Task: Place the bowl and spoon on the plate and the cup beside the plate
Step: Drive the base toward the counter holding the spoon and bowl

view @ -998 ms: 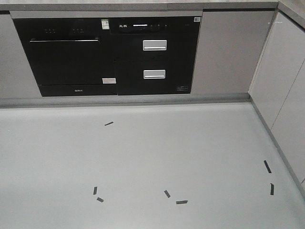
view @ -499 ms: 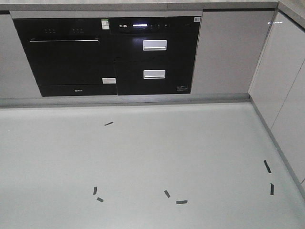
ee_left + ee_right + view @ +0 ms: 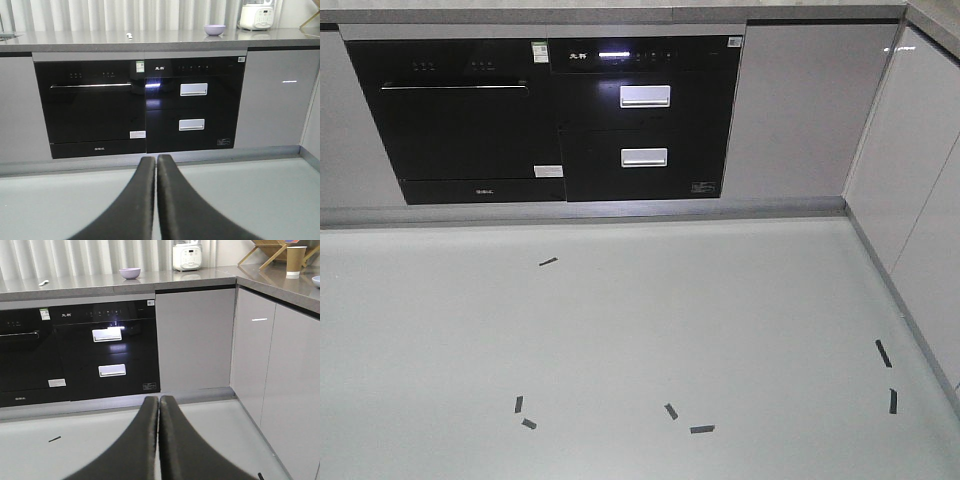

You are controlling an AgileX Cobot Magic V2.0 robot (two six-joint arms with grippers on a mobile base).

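While both wrist cameras look across the grey floor point(image 3: 720, 320) toward the kitchen units, the left gripper point(image 3: 156, 161) has its 2 black fingers pressed flat against each other, and the right gripper point(image 3: 158, 401) is closed the same way, finger on finger. Neither is near any task thing. The bowl point(image 3: 215, 30) sits upright on the long grey countertop point(image 3: 75, 39) above the black built-in appliances point(image 3: 90, 105), a little left of a white cooker point(image 3: 256, 15). The spoon point(image 3: 129, 35) lies on that same countertop, well apart to the bowl's left, too small to tell which way its scoop faces. In the right wrist view the cup point(image 3: 296, 260) stands upright on the side counter point(image 3: 270, 282) around the corner, in front of a wooden rack point(image 3: 262, 251). The plate point(image 3: 316, 281) lies near the cup on that counter, only a sliver of it showing at the frame's edge. On the floor, the front-facing view shows 7 short black tape strips point(image 3: 549, 261) scattered well apart from the cabinets.
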